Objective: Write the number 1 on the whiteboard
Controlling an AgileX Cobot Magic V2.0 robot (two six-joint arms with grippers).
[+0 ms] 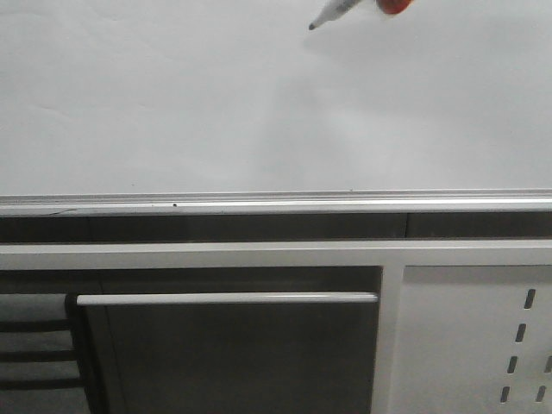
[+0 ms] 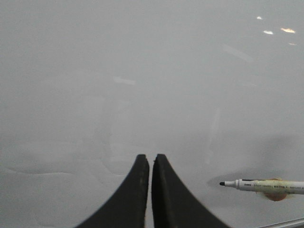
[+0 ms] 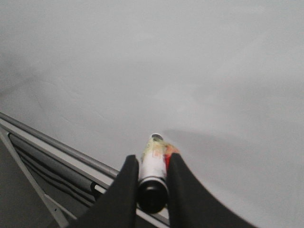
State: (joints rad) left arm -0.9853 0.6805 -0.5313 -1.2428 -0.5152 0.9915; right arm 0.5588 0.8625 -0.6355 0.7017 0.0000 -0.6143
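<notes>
The whiteboard (image 1: 172, 103) fills the upper front view, plain white, with a silver rail (image 1: 276, 203) along its lower edge. No stroke of the number 1 shows on it. My right gripper (image 3: 152, 159) is shut on a white marker (image 3: 153, 166) with a black end cap; in the front view the marker (image 1: 332, 13) enters at the top, its black tip pointing down-left close to the board. The marker also shows in the left wrist view (image 2: 261, 185). My left gripper (image 2: 150, 156) is shut and empty, facing the blank board.
Below the rail is a white cabinet frame (image 1: 276, 255) with a horizontal white bar (image 1: 224, 298) and a pale perforated panel (image 1: 483, 345) at the lower right. Dark slats (image 1: 34, 354) sit at the lower left.
</notes>
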